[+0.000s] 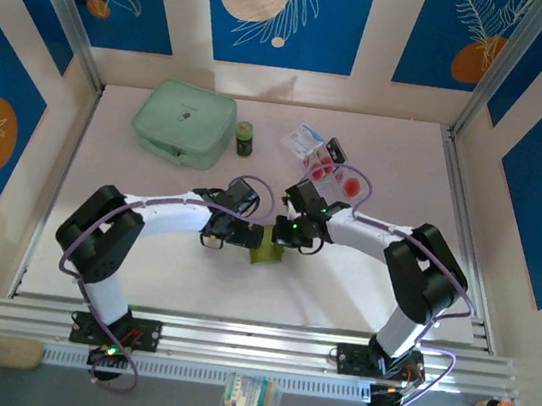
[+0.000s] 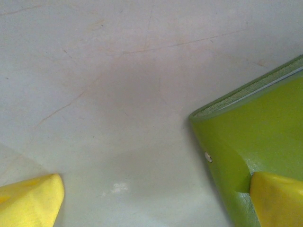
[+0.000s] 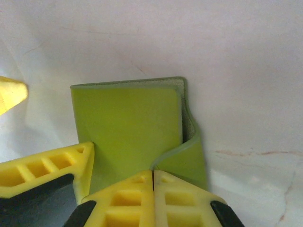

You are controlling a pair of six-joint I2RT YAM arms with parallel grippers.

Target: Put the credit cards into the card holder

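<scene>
Right pincer [image 3: 153,182] is clamped shut at the card holder [image 3: 125,123]'s raised flap, can't tell if it actually grips it. Left pincer [image 2: 154,185] gapes wide, one finger down on the holder's corner. Holder sits folded mid-tabletop [image 1: 190,277], credit cards [image 1: 335,175] not clearly in view; looks like the opening step, so next: peel the flap back while left pins the holder.

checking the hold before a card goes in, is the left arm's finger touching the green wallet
Touching. In the left wrist view one of the left fingers presses on the green wallet, which creases around its tip.
</scene>
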